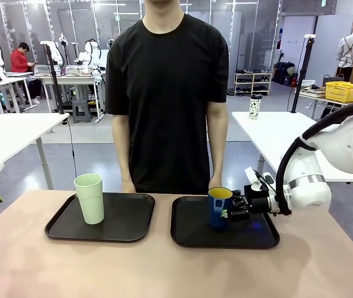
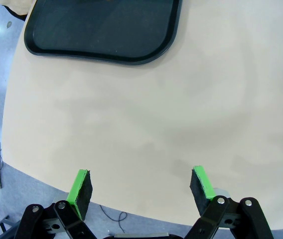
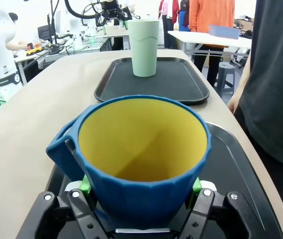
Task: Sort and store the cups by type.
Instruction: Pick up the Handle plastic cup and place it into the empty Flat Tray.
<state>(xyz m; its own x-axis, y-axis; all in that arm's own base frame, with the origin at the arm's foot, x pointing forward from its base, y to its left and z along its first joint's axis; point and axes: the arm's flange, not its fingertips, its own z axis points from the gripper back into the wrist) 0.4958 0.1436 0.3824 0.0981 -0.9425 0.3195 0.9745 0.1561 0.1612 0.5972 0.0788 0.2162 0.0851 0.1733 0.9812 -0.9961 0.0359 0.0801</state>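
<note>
Green tumbler [image 1: 90, 197] sits on my left tray [image 1: 130, 226], right gripper [image 1: 230, 211] clamps the blue cup [image 1: 219, 207] over the right tray [image 1: 187, 234], not let go yet, left gripper [image 2: 141, 190] idle, jaws apart.

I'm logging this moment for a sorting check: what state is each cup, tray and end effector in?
Blue cup: upright, empty, on the right tray, gripped.
Green tumbler: upright on the left tray, free.
Left tray: flat on the table, holds the tumbler.
Right tray: flat on the table, holds the blue cup.
Right end effector: shut on the blue cup.
Left end effector: open, holding nothing.
</note>
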